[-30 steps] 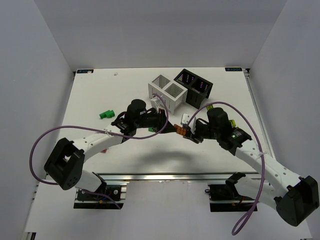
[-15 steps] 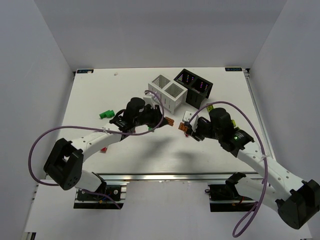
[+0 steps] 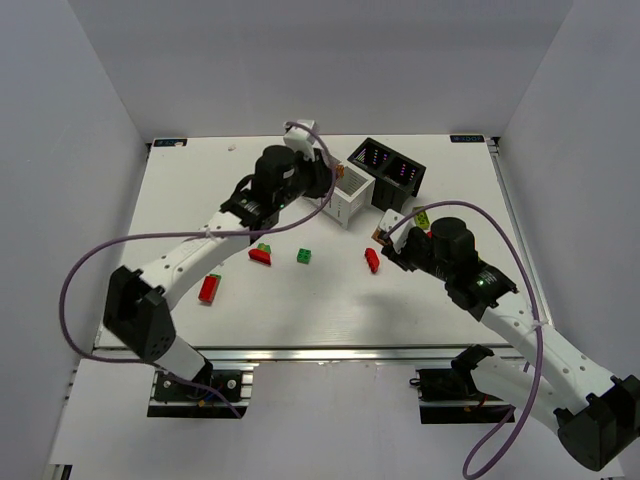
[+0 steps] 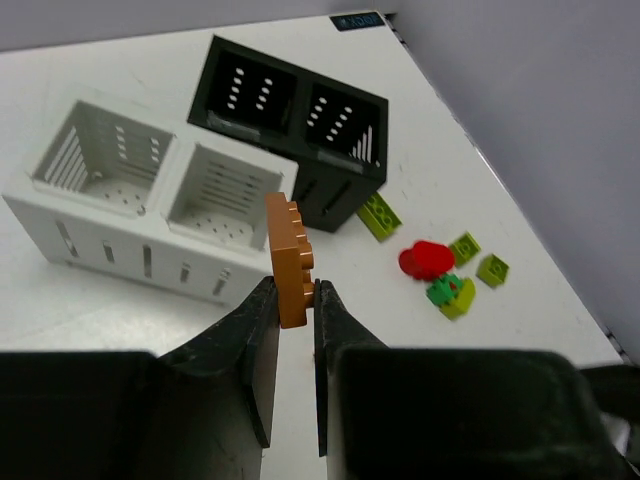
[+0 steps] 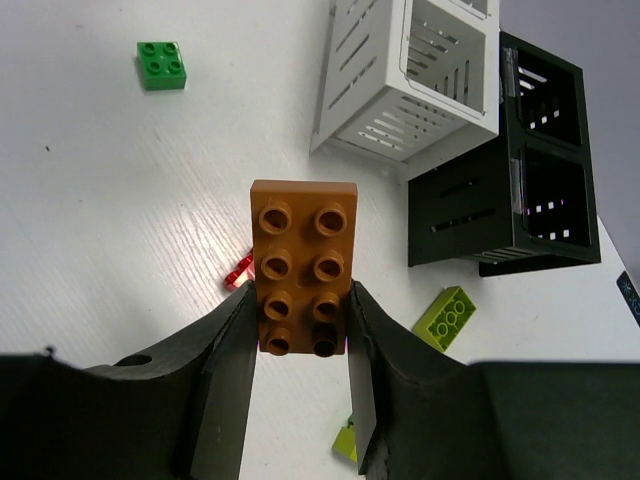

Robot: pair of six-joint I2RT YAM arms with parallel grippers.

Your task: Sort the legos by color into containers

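Two grippers each pinch one piece. The left gripper (image 4: 293,296) squeezes an orange-brown brick (image 4: 290,258) on its edge, close to the white bin (image 4: 130,255). The right gripper (image 5: 301,318) squeezes an orange-brown plate (image 5: 303,262) near the black bin (image 5: 468,226).

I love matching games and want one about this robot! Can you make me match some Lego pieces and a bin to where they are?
1. eight-stud orange-brown plate
2. long yellow-green brick
3. white bin
4. square green brick

A. lying alone on the table
B. both compartments empty
C. pinched in the right tool
D. lying beside the black bin

Pairs: 1-C, 2-D, 3-B, 4-A
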